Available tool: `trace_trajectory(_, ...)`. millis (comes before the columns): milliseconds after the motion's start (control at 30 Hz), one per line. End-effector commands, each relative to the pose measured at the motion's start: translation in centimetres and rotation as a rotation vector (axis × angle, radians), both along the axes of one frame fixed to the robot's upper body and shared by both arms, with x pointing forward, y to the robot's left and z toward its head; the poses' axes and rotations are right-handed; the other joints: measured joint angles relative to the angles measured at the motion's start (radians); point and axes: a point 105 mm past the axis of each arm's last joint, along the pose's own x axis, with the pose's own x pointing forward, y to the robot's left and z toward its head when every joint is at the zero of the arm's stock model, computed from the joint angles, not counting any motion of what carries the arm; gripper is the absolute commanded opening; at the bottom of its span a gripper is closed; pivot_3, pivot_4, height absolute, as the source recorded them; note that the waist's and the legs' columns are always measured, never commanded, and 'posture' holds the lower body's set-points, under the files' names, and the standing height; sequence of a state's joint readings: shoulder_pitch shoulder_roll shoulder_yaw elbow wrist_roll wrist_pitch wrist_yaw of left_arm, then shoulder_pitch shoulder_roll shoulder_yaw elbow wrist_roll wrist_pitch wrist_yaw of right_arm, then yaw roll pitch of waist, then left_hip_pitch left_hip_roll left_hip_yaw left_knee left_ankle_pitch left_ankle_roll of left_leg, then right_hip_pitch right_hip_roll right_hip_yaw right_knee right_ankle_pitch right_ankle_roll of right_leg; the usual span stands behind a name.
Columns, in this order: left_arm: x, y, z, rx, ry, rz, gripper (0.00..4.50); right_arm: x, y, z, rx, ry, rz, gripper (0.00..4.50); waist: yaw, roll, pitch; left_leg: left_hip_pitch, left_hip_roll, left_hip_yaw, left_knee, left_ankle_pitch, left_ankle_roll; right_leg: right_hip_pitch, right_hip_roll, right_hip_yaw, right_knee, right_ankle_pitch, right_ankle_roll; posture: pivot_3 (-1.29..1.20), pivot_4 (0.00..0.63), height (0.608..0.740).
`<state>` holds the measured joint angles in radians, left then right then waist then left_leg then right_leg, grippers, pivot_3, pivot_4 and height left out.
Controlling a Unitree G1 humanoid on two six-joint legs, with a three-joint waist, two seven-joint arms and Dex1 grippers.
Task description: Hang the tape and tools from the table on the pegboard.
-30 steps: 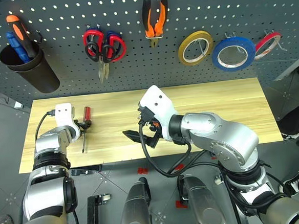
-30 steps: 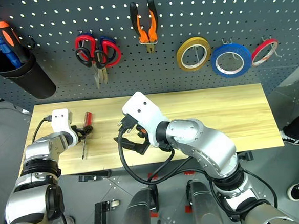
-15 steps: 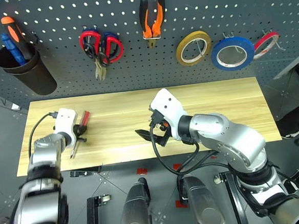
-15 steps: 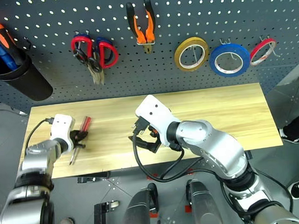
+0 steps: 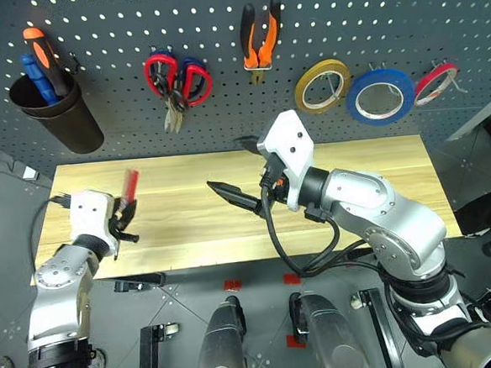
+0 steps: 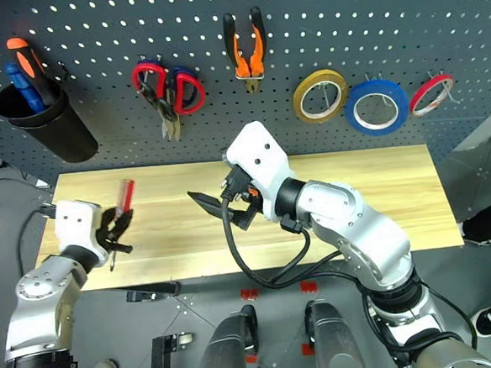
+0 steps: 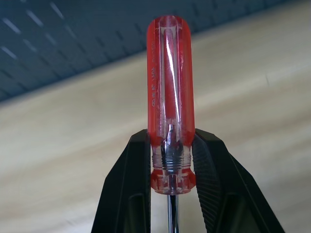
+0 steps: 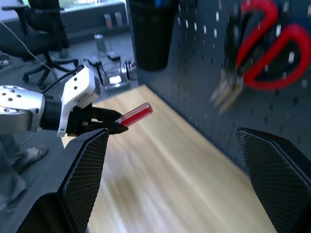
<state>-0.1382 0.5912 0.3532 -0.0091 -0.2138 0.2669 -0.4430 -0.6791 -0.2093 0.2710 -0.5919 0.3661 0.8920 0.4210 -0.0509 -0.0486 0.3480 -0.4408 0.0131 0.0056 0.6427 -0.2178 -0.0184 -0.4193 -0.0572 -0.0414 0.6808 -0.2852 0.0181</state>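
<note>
My left gripper (image 5: 122, 223) is shut on the slim red-handled screwdriver (image 7: 170, 97), low on its handle, and holds it above the left end of the table (image 5: 378, 154). The handle (image 5: 129, 187) points toward the pegboard (image 5: 107, 17). My right gripper (image 5: 238, 168) stands open and empty over the table's middle, pointing left. On the pegboard hang the orange-and-black pliers (image 5: 258, 31), the blue tape (image 5: 380, 92), and a dark-handled pair of scissors (image 5: 175, 81) bunched with a red-handled pair.
A black cup (image 5: 62, 123) at the pegboard's left holds an orange and a blue screwdriver. A yellow roll (image 5: 323, 86) and a thin red roll (image 5: 437, 82) hang either side of the blue tape. A black cable loops under my right wrist.
My left gripper has shut on the screwdriver and lifted it off the table, drawing back toward me. My right gripper has risen and turned more level.
</note>
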Motion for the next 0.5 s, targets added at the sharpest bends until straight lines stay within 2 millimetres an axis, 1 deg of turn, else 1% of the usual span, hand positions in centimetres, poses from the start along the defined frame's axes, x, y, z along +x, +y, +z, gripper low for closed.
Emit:
trace_trajectory(33,-1.0,-0.3,4.2,-0.001,-0.12,-0.016,0.87,-0.5,-0.5,2.0,0.061,-0.086,0.019,4.5,0.002,-0.003,-0.011,0.0,0.0,0.0,0.0,0.0,0.0,0.0,0.0,0.0,0.0,0.0,0.0,-0.05,0.223,0.74)
trace_trajectory(167,-1.9,-1.3,6.9,0.043,-0.192,-0.06,0.87,0.0,-0.8,2.2,0.072,-0.102,0.016,4.5,0.004,-0.005,-0.038,0.0,0.0,0.0,0.0,0.0,0.0,0.0,0.0,0.0,0.0,0.0,0.0,0.0,0.185,0.74)
trace_trajectory(333,-2.8,-1.9,11.6,0.081,-0.36,-0.062,0.87,0.4,-0.8,2.4,0.083,-0.128,0.015,4.5,0.017,-0.004,-0.066,0.001,0.0,0.0,0.0,0.001,-0.001,0.0,0.001,0.0,0.001,0.0,0.0,0.02,0.162,0.74)
trace_trajectory(500,-1.5,-2.0,16.7,0.03,-0.542,-0.04,0.87,0.6,-0.5,2.7,0.09,-0.148,0.018,4.5,0.035,-0.007,-0.082,0.003,0.0,-0.003,0.002,0.001,-0.001,0.005,0.002,-0.002,0.001,0.0,0.0,0.0,0.15,0.74)
